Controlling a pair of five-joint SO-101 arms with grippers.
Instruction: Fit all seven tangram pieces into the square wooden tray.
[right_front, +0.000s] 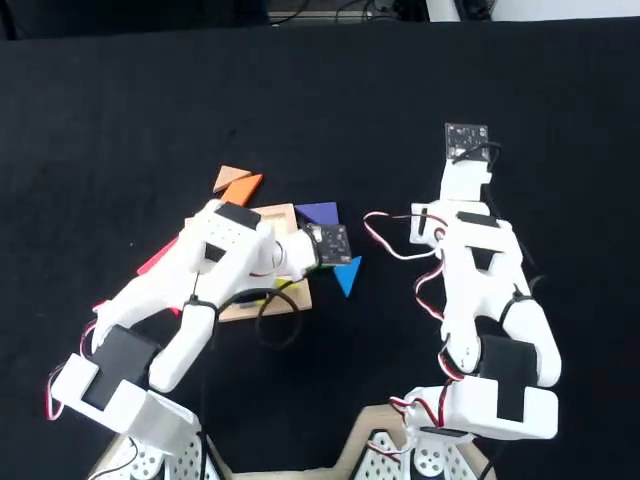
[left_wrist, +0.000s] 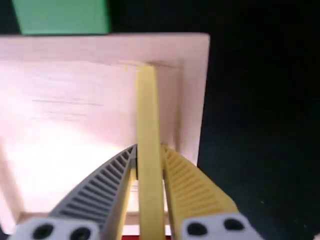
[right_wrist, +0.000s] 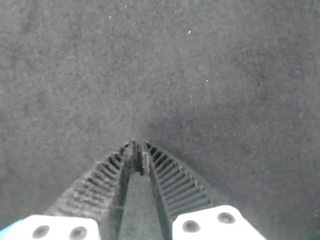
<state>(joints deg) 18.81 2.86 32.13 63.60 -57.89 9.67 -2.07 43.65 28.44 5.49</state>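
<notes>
Left wrist view: grips the yellow piece on edge between the left jaws, its far end at an inner corner of the wooden tray. Looks like placing 1 of 7 — calls next for tipping it flat before release. Rightward: hangs the right jaws pinched together, holding nothing, over bare tabletop.

Surface: we see a black, cloth-covered surface, matte and faintly speckled up close.
Far edge: beyond it we make out dark cables and a pale panel.
Light: soft and even, we find.
</notes>
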